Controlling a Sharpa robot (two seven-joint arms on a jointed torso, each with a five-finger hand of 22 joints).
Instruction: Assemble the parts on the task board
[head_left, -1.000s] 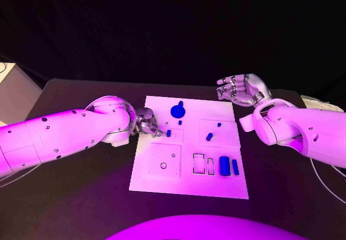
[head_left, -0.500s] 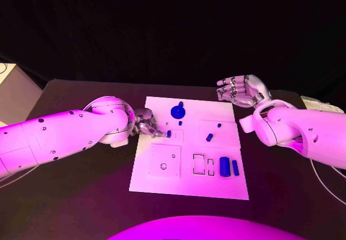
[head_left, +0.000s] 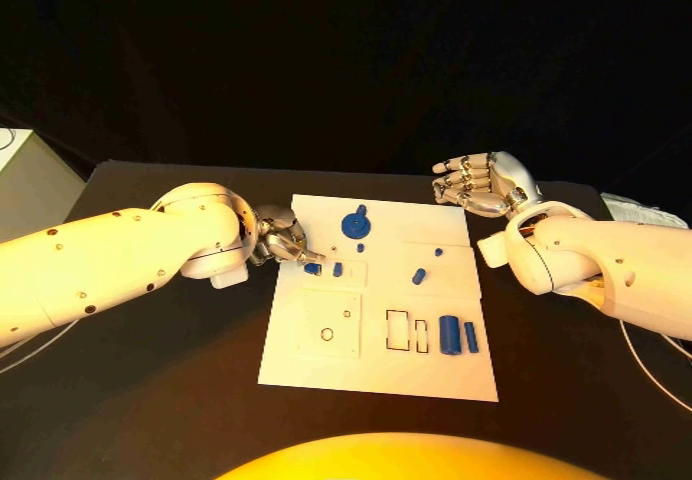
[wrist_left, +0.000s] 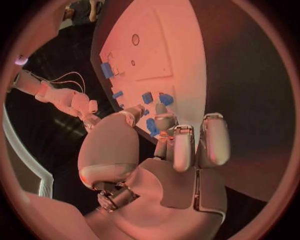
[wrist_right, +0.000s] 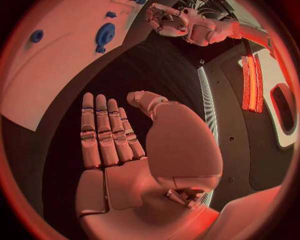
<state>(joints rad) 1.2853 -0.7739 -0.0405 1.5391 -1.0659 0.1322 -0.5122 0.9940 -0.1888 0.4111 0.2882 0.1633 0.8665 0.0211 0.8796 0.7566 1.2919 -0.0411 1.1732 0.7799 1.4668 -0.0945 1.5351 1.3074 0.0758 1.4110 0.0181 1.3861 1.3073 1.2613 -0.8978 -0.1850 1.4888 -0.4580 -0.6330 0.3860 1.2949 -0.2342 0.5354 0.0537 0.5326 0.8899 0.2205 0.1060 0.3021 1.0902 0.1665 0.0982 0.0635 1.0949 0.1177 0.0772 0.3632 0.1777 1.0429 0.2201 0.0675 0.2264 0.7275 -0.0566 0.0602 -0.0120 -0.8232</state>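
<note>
The board (head_left: 378, 350) lies mid-table (head_left: 144, 400), with blue parts scattered on it. The left hand (head_left: 284, 243) sits at the board's left edge, fingertips empty above a small part (head_left: 313, 268). The right hand (head_left: 483, 183) hovers off the board's far right corner, fingers loosely apart, holding nothing.

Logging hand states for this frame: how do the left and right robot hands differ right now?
The left robot hand is over the task board's left edge, fingers curled and empty above a small blue part; the right robot hand also holds nothing. The right robot hand hangs beyond the board's far right corner with fingers straight and side by side; the left reaches down to the board. Both are silver hands on white arms.
</note>
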